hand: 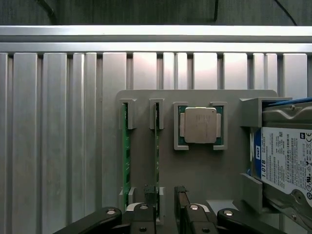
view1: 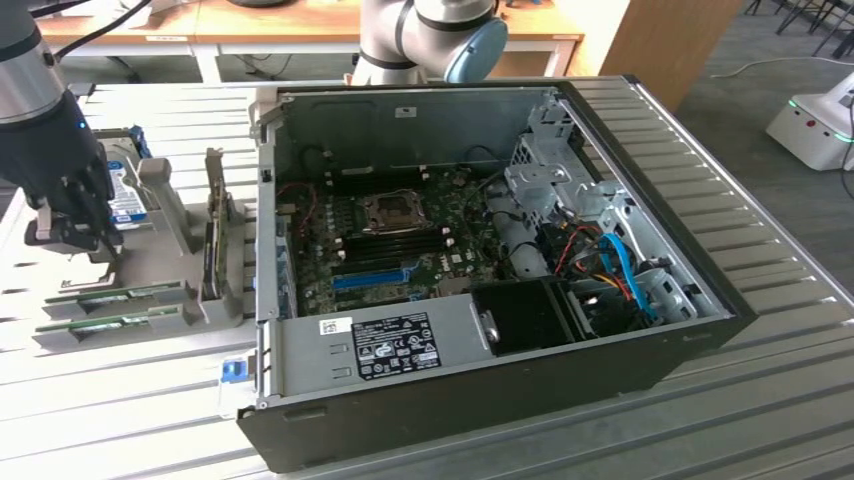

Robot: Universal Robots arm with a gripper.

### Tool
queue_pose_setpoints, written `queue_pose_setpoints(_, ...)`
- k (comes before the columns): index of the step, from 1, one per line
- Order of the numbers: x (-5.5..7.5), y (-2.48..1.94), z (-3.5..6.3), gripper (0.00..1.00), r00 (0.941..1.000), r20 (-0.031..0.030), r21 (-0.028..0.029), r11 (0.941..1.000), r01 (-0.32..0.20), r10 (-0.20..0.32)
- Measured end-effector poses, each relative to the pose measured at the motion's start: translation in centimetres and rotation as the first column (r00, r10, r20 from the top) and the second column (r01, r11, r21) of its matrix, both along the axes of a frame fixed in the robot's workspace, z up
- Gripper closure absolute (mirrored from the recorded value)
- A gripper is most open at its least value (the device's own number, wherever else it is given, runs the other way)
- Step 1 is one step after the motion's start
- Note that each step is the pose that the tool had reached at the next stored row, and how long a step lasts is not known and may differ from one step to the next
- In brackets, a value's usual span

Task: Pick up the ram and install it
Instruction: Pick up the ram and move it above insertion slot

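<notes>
Two green ram sticks stand on edge in a grey holder [hand: 141,161]. One ram stick [hand: 157,156] runs straight toward my gripper [hand: 165,195]; the other ram stick [hand: 126,156] lies parallel beside it. My gripper is open, its dark fingers [hand: 150,199] a small gap apart, hovering over the end of the nearer stick with nothing between them. In the exterior view my gripper [view1: 74,240] hangs above the holder at the far left, just over the ram sticks [view1: 114,295]. The motherboard [view1: 400,235] lies inside the open computer case.
A silver processor chip [hand: 199,125] sits in the holder beside the sticks. A hard drive with a blue label [hand: 287,161] stands at the holder's edge. The black case [view1: 667,290] has tall walls, cables and a blue slot [view1: 367,277]. All rests on a ribbed metal table [view1: 747,400].
</notes>
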State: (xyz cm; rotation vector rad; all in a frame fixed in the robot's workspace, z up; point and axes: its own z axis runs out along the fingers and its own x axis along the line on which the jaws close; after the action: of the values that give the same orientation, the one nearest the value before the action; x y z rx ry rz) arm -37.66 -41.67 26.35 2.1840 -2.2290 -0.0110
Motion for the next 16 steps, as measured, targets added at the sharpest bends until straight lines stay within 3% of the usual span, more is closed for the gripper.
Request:
queue_pose_setpoints(11, 0.0, -0.06, -0.02, 0.71, 1.0000, 0.0002, 0.0001, 1.0000, 0.000, 0.000)
queue_pose_setpoints(12, 0.0, -0.14, -0.02, 0.71, 1.0000, 0.0001, 0.0000, 1.0000, 0.000, 0.000)
queue_pose_setpoints(13, 0.0, -0.68, -0.01, 0.71, 1.0000, -0.0001, 0.0000, 1.0000, 0.000, 0.000)
queue_pose_setpoints(16, 0.0, -1.16, -0.01, 0.71, 1.0000, 0.0000, 0.0000, 1.0000, 0.000, 0.000)
